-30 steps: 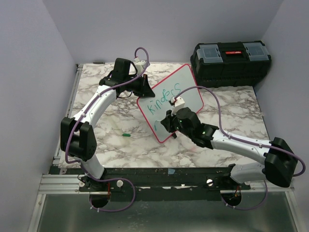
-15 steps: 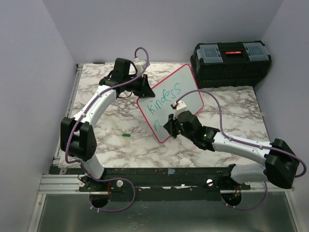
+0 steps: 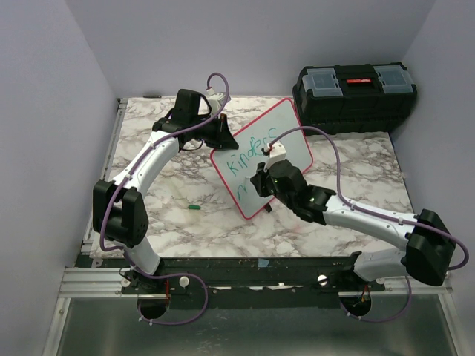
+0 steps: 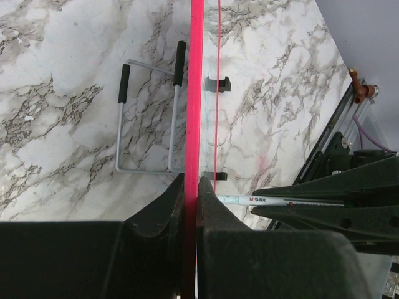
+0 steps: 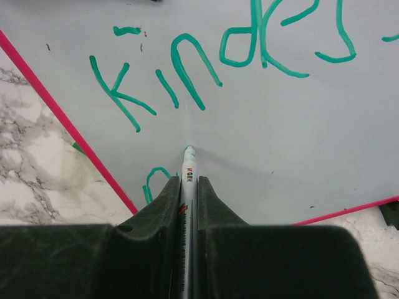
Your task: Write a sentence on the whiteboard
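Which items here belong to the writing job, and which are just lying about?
In use: whiteboard, green lettering, marker in right pincer, left pincer clamping the board's rim.
Lying about: black toolbox, small green piece, wire stand.

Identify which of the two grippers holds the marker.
The right gripper: it pinches the marker, tip at the whiteboard, while the left gripper clamps the whiteboard's edge.

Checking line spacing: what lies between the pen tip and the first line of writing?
Only bare whiteboard. The right wrist view shows the pen tip just below the green writing, with no marks in the gap.
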You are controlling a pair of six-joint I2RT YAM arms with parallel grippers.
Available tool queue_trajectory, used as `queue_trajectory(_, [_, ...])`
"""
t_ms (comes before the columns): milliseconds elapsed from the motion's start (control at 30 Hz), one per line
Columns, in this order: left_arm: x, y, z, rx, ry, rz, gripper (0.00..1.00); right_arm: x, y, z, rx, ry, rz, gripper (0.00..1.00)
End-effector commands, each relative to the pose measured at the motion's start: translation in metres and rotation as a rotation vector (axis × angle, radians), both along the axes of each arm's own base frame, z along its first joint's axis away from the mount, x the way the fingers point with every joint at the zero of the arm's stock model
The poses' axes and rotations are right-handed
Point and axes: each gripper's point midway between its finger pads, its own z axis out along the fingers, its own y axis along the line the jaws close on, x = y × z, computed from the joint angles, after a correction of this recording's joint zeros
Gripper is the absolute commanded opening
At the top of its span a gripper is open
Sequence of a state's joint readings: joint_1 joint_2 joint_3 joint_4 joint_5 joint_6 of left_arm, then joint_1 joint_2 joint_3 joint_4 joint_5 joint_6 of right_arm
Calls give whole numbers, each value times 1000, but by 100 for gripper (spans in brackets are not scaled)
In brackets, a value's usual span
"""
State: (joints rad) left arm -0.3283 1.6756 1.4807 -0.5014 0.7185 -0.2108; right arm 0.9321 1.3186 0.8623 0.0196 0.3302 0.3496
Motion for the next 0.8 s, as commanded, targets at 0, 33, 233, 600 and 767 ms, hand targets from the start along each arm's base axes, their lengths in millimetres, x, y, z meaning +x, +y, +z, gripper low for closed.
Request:
queue_trajectory(0, [9,21,-24,131,-46,48,0,7,-12,-7,-66,-1,-66,1])
queue_trajectory(33, [9,21,-24,131,-46,48,0,7,-13,-11,-71,7,-68,1])
queue_trajectory(233, [9,20,-23,128,-47,48,0,-5,-20,-34,-81,63,-60,1])
queue_trajectory(600, [9,20,-22,122,-49,47,0,-18,-29,-52,-92,111,-52,1])
queue_trajectory(767, [9,20,-23,125,-48,47,0,-11,-26,-19,-27,69,-84,1])
